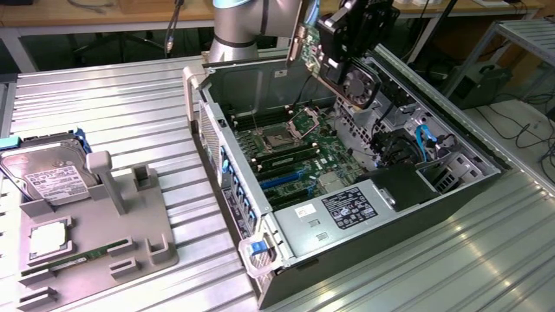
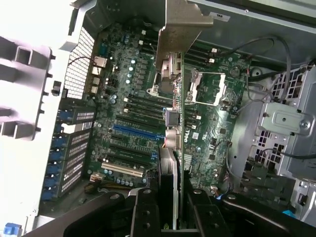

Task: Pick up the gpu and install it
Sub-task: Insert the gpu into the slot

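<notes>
Wrist view: gpu held edge-on above the open case

Gripper is closed partway, one finger on each face of the gpu, which is seen edge-on with its silver bracket at one end. In the exterior view the gpu hangs high over the far end of the computer case, well apart from the motherboard. The card's edge seems to cross the line of the blue slot rather than follow it. To do this step well, I judge, square the edge to the slot and point the bracket at the rear grille. Keep the card untilted and clear of the blue cable on the exterior view's right.
</notes>
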`<state>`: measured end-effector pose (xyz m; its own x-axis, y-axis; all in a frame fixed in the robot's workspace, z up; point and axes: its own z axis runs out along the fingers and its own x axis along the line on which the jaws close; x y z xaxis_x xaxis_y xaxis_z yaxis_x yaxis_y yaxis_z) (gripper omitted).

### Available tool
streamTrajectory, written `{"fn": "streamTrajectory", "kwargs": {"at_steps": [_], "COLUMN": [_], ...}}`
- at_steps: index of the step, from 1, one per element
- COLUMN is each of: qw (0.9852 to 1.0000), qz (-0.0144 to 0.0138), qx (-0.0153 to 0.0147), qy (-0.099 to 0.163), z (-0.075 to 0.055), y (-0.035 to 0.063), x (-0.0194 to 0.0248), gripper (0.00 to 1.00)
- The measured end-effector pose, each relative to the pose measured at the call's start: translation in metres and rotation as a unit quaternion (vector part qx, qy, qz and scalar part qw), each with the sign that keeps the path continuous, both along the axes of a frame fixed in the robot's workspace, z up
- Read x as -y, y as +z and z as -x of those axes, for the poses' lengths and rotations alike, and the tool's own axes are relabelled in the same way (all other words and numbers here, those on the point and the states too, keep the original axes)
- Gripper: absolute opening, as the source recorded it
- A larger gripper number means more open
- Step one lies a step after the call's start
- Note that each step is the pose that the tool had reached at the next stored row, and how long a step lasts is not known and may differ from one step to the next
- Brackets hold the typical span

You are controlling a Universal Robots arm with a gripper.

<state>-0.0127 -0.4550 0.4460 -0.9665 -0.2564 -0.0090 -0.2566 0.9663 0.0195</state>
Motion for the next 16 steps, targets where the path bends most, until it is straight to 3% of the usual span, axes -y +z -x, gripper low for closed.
{"fn": "streamTrajectory", "kwargs": {"at_steps": [8, 16], "qw": [0.9991, 0.9964], "qz": [-0.0007, -0.0014], "qx": [0.0000, 0.0000], "qy": [0.042, 0.085], "z": [0.0001, 0.0001], "y": [0.0000, 0.0000], "x": [0.0001, 0.0001], "gripper": [0.27, 0.27]}}
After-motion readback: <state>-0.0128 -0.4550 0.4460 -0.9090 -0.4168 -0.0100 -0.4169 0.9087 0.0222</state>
